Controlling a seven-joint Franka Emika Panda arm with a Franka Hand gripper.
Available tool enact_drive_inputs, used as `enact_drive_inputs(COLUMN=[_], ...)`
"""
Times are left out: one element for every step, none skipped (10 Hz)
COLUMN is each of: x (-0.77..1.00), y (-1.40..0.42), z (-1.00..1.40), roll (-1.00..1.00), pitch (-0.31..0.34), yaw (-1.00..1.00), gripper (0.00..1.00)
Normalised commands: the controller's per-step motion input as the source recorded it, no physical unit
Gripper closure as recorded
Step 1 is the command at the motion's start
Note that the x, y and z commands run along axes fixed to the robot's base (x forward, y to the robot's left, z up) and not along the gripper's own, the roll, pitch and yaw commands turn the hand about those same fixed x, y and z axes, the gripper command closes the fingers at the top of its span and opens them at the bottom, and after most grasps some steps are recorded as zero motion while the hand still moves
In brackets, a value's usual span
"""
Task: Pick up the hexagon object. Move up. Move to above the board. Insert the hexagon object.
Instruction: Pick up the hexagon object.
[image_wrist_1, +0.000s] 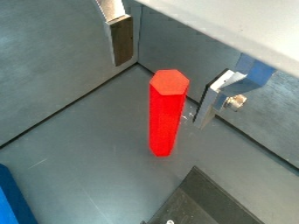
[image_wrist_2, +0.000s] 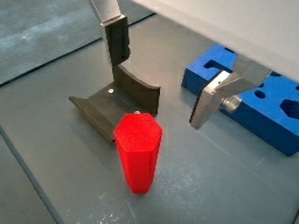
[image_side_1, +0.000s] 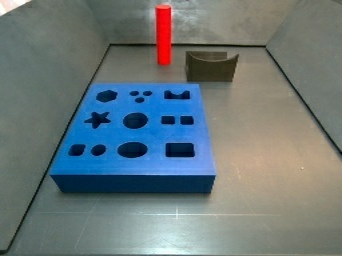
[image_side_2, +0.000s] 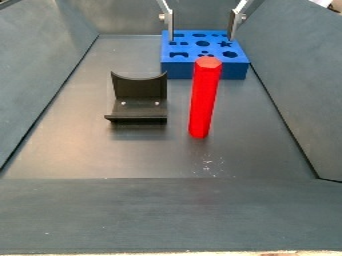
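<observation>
Red hexagon object (image_wrist_1: 166, 114) below parted gripper (image_wrist_1: 163, 63) jaws.

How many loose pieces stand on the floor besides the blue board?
2. The red hexagon object stands upright at the far end from the board; the dark olive notched block sits beside it. The gripper hangs open above both.

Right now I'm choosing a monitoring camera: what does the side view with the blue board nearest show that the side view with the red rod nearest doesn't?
Only there: every cutout of the large flat blue board. Only rod-near: the gripper, open and empty, high at the picture's top. Both: the upright bright red hexagonal rod, the dark L-shaped fixture, the board.
</observation>
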Motion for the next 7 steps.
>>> enact_drive_inputs(x=[-0.03, -0.29, -0.44, -0.20, 0.00, -0.18, -0.12], y=[0.00, 0.46, 0.97, 0.56, 0.00, -0.03, -0.05], z=[0.00, 0.00, 0.00, 0.00, 0.00, -0.52, -0.80], roll=[0.01, 0.05, 0.00, 0.00, 0.03, 0.03, 0.04], pitch=[0.000, 0.000, 0.000, 0.000, 0.000, -0.174, -0.236], yaw=[-0.02, 0.00, 0.00, 0.03, 0.00, 0.00, 0.00], gripper=[0.00, 0.00, 0.00, 0.00, 0.00, 0.00, 0.00])
